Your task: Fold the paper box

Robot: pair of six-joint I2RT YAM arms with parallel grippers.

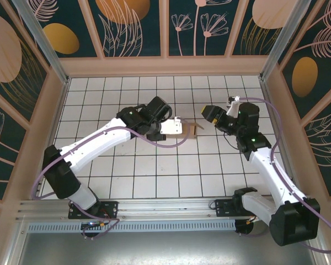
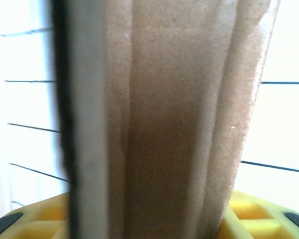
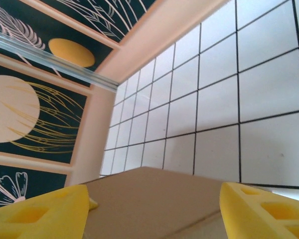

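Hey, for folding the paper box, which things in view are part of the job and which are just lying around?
Part of the job:
- paper box
- left hand, gripping the box
- right hand, open, near the box

Just there:
- tiled table
- purple cables
- patterned walls

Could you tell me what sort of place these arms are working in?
Probably a purpose-built robot test booth: a white gridded table, dark floral wall panels, and an aluminium rail holding both arm bases.
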